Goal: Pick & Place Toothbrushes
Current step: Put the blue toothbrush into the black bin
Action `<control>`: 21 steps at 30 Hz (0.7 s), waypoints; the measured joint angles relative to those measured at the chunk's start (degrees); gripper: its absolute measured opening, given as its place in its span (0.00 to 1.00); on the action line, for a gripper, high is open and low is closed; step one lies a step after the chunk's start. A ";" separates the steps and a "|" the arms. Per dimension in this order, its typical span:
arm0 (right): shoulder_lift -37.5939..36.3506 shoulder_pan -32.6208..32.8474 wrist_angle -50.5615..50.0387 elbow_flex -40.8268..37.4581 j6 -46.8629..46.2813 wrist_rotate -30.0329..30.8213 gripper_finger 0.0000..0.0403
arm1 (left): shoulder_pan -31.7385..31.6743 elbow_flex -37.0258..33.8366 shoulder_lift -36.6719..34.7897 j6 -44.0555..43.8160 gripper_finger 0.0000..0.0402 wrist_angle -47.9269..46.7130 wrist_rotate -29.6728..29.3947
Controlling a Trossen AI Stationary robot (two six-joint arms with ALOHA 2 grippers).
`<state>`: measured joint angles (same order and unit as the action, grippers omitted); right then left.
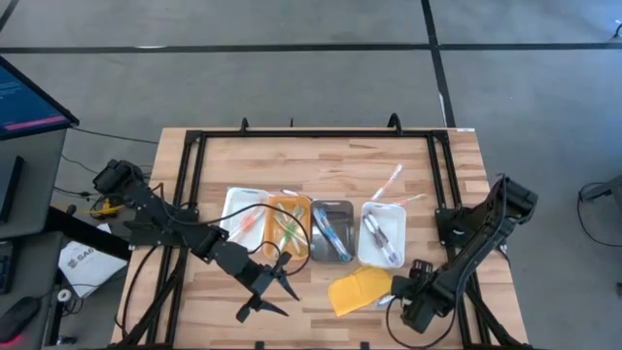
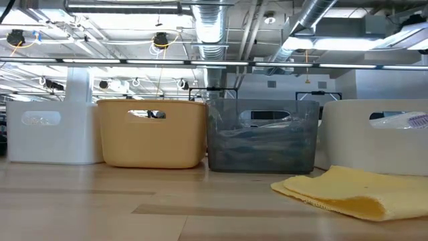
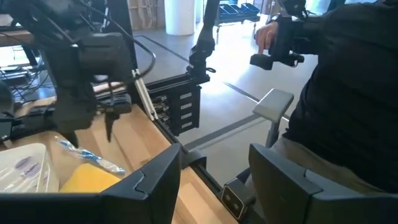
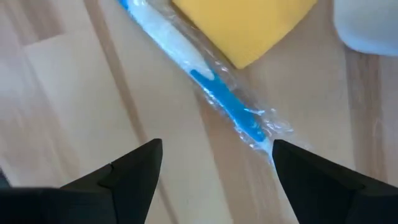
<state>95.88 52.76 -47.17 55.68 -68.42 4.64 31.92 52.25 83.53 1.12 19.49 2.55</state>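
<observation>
A blue-and-white toothbrush [image 4: 219, 94] in a clear wrapper lies flat on the wood beside the yellow pad [image 4: 249, 25]. My right gripper [image 4: 214, 180] points down above it, open, with a finger on each side of its wrapped end and touching nothing. My left gripper [image 1: 272, 299] hovers open near the table's front edge, left of the pad [image 1: 358, 290]. More toothbrushes lie in the left white tray [image 1: 236, 206], the orange tray [image 1: 289, 226], the grey tray [image 1: 332, 231] and the right white tray [image 1: 381, 233]. Two pink ones [image 1: 387, 185] lie loose behind the trays.
A black frame [image 1: 194, 165] runs round the table's edges. The four trays stand in a row across the middle [image 2: 152, 134]. Beyond the front edge, a person in dark clothes [image 3: 348, 93] holds a device. Bare wood lies in front of the trays.
</observation>
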 joint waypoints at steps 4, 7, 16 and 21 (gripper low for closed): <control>-2.05 -0.05 -0.82 0.00 1.33 4.03 0.75 | 0.00 0.00 0.00 -0.08 0.45 0.00 0.02; -1.72 -0.03 -0.94 0.00 3.68 6.17 0.75 | 0.09 0.00 0.00 -0.10 0.45 0.02 0.00; 6.35 0.53 -0.60 0.40 9.13 4.93 0.75 | 0.46 -0.01 0.00 -0.55 0.45 0.00 0.04; 8.63 -0.25 -0.80 0.87 9.39 -0.23 0.73 | 0.50 -0.01 0.00 -1.43 0.45 0.00 0.07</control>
<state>104.51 52.51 -47.97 56.55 -59.03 4.41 32.42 52.24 83.53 -0.32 19.49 2.61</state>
